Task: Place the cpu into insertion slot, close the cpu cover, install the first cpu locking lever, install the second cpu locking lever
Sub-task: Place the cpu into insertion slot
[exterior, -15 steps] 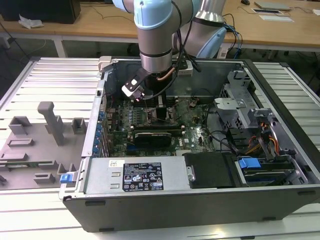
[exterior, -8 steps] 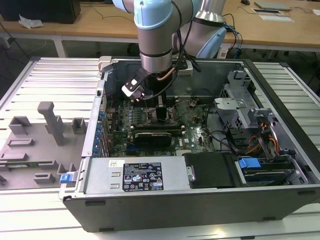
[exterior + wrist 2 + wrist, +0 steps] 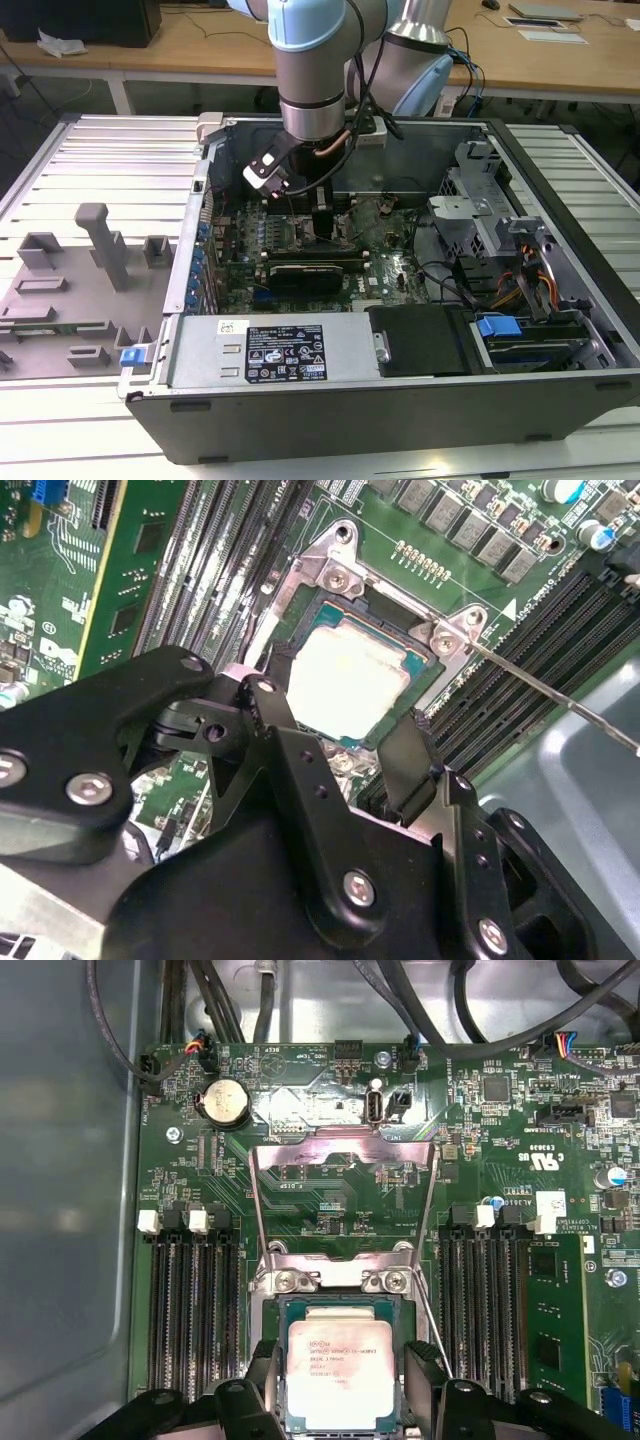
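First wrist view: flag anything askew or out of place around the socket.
No damage shows. The cpu lies square in the insertion slot, but the cpu cover stands flipped open, and a thin locking lever juts out unlatched.

A ribbed metal table (image 3: 110, 160) carries an open computer case (image 3: 400, 420) and grey fixtures (image 3: 108, 250).

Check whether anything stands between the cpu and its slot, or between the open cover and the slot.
Nothing stands between them: the cpu already lies in the slot. The cover is flipped open, and the gripper, down at the cpu, sits in what looks like its closing path.
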